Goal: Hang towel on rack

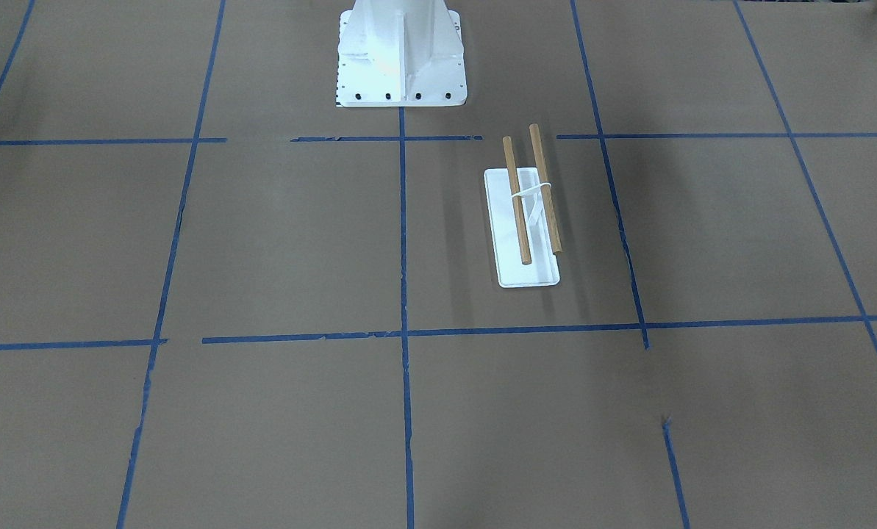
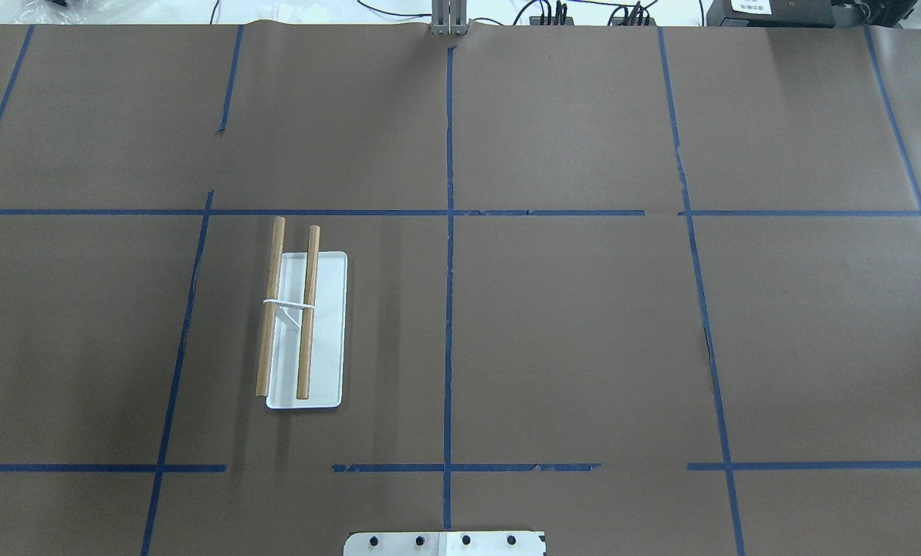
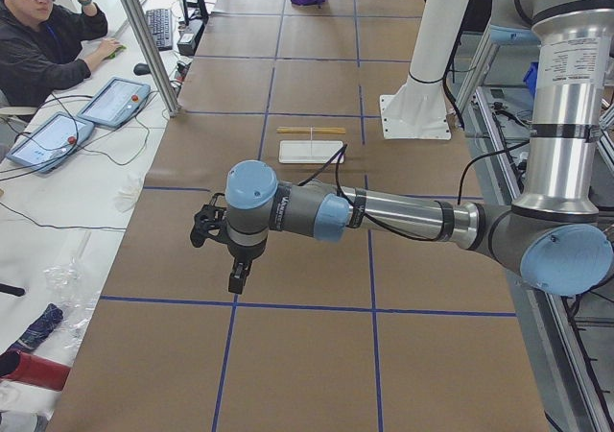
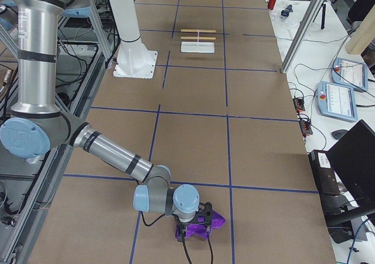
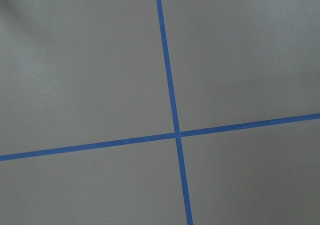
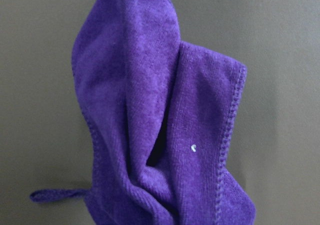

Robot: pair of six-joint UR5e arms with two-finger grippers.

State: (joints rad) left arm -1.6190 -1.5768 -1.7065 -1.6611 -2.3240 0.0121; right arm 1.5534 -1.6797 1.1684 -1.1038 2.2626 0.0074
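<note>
Two light-brown dowels (image 2: 311, 270) lie parallel above the white base of the rack (image 2: 329, 347), which stands on the left half of the paper-covered table (image 2: 584, 332), near the white pedestal (image 1: 400, 51). The towel (image 6: 150, 110) sits bunched at the table's right end, well apart from the rack, its loop tag (image 6: 55, 195) sticking out sideways. The right gripper (image 4: 199, 216) is directly at the towel and the left gripper (image 3: 235, 280) hangs over bare paper at the left end; the right one's fingers are open, but I cannot tell whether the left one's are clenched or released.
</note>
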